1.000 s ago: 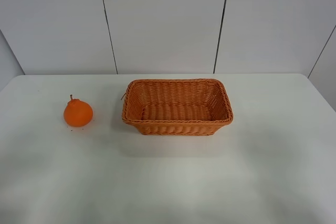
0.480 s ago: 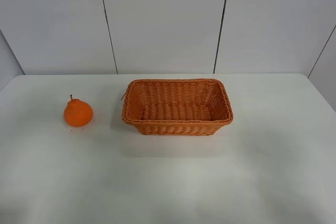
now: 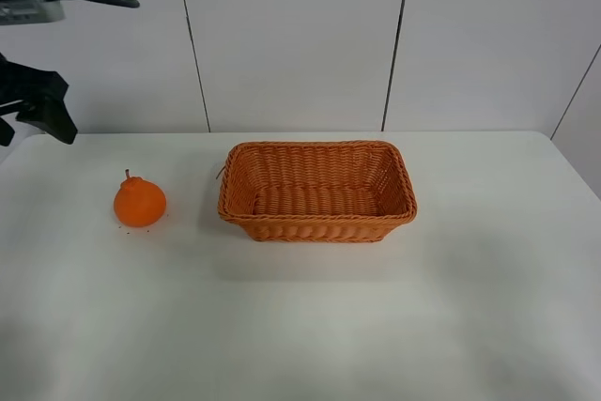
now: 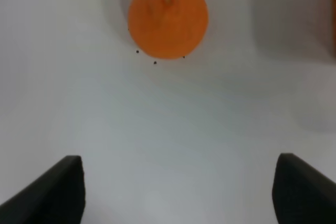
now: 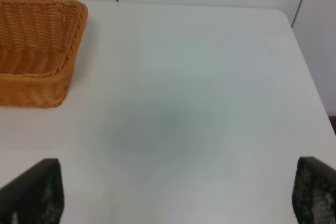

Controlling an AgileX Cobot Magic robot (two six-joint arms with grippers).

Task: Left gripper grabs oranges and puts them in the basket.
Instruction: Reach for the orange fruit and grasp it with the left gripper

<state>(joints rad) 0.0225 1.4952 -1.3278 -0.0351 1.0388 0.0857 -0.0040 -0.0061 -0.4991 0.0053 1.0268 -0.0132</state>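
The orange (image 3: 140,202) sits on the white table, left of the wicker basket (image 3: 317,191), which holds nothing. The left gripper (image 3: 38,105) hangs high above the table's far left corner, behind and left of the orange, partly cut off by the frame edge. In the left wrist view the orange (image 4: 168,17) lies ahead of the open left gripper (image 4: 178,190), whose fingers stand wide apart with nothing between them. The right gripper (image 5: 173,192) is open and empty over bare table to the right of the basket (image 5: 31,51).
The white table (image 3: 300,326) ends at a grey panelled wall (image 3: 300,35) at the back. A few dark specks (image 4: 155,62) lie on the table beside the orange. The right arm does not show in the exterior high view.
The left arm has come into the exterior high view at the upper left; it was out of view before. The orange and basket have not moved.
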